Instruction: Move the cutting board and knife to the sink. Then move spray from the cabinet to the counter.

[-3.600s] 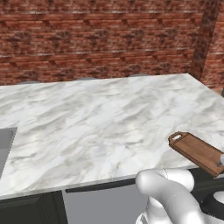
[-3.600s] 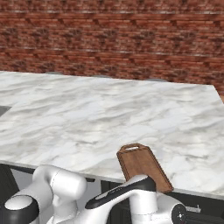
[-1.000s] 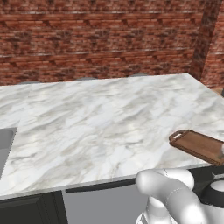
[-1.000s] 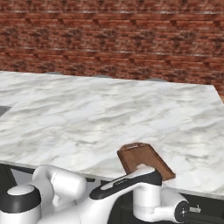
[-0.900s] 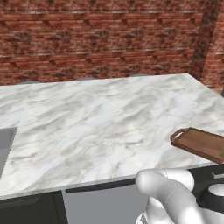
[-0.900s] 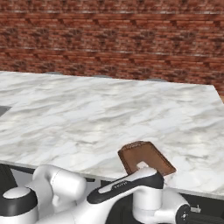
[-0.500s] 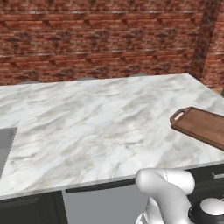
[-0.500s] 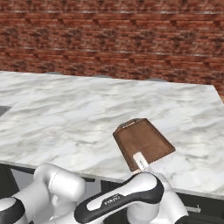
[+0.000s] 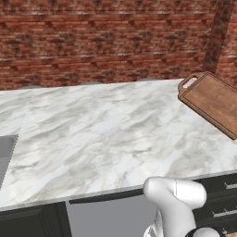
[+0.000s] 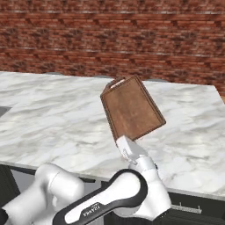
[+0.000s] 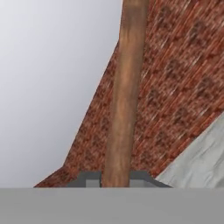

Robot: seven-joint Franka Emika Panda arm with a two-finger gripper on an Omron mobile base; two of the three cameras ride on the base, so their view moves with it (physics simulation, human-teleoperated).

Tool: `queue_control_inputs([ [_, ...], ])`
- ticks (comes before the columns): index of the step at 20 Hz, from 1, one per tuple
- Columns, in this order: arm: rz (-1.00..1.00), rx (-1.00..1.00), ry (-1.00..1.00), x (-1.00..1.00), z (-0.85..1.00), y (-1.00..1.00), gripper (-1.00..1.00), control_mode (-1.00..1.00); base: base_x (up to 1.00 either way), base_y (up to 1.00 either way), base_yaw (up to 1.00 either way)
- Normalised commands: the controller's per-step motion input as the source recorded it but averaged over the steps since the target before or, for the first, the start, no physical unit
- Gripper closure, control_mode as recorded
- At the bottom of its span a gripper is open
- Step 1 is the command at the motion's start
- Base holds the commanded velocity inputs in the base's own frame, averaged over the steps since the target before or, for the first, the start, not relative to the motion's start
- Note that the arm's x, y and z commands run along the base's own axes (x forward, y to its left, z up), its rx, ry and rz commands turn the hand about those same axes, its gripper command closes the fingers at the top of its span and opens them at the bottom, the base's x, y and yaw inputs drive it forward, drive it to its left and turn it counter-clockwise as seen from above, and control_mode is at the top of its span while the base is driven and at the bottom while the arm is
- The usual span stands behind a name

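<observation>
My gripper (image 10: pixel 125 142) is shut on the near short edge of the reddish-brown cutting board (image 10: pixel 132 107). The board hangs tilted above the white marble counter (image 10: pixel 52 110), its loop handle pointing up and away. In the left base view the cutting board (image 9: pixel 213 102) floats at the right edge, over the counter (image 9: pixel 92 125). The hand view shows the board (image 11: pixel 124 96) edge-on, a brown strip clamped between my fingertips (image 11: pixel 89 177). A corner of the grey sink (image 9: pixel 4 152) shows at the far left. The knife, the spray and the cabinet are out of view.
A red brick wall (image 9: pixel 102 41) runs behind the counter. Dark drawers (image 9: pixel 222 203) sit below the counter's front edge, close to my arm's white elbow (image 9: pixel 178 194).
The cutting board was already tilted in my gripper, low over the counter's front right edge. It has now risen higher above the marble, tilted up in my gripper, and the arm has swung upward.
</observation>
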Motion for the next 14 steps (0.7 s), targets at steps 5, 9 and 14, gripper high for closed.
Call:
queue_control_inputs([
  [5,-0.08,-0.15,-0.01,0.00,1.00,0.55,1.00,-1.00,0.00,0.00,0.00],
  [9,-0.17,-0.32,0.13,0.00,1.00,0.73,1.00,-1.00,0.00,0.00,0.00],
  [14,-0.11,-0.43,0.33,0.02,0.61,0.78,1.00,-1.00,0.00,0.00,0.00],
])
